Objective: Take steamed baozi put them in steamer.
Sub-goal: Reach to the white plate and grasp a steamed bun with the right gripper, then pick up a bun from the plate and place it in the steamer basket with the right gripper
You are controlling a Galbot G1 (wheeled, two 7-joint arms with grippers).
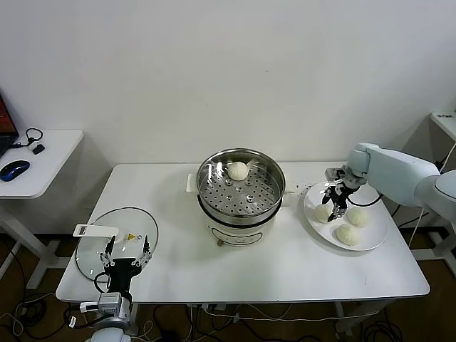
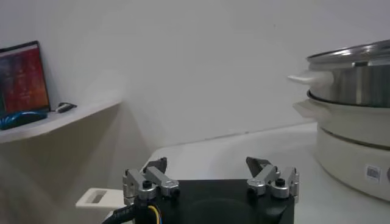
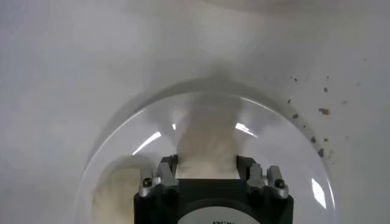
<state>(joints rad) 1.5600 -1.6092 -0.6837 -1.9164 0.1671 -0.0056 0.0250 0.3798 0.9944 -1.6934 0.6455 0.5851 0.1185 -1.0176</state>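
Observation:
The steamer (image 1: 239,218), a shiny steel basket on a white pot base, stands mid-table with one steamed baozi (image 1: 237,171) on its perforated floor. Three more off-white buns lie on the white plate (image 1: 373,241) at the right. My right gripper (image 1: 335,207) reaches down onto the left one (image 1: 324,213). In the right wrist view this bun (image 3: 206,137) fills the gap between the fingers, and my right gripper (image 3: 207,165) is shut on it, low over the plate (image 3: 286,152). My left gripper (image 1: 127,251) is parked open at the front left, holding nothing.
A round glass lid (image 1: 137,226) with a white handle lies at the table's front left, just beyond the left gripper (image 2: 208,165). The other two plate buns (image 1: 358,216) (image 1: 348,234) sit close to the right gripper. A side desk with a blue mouse (image 1: 14,169) stands far left.

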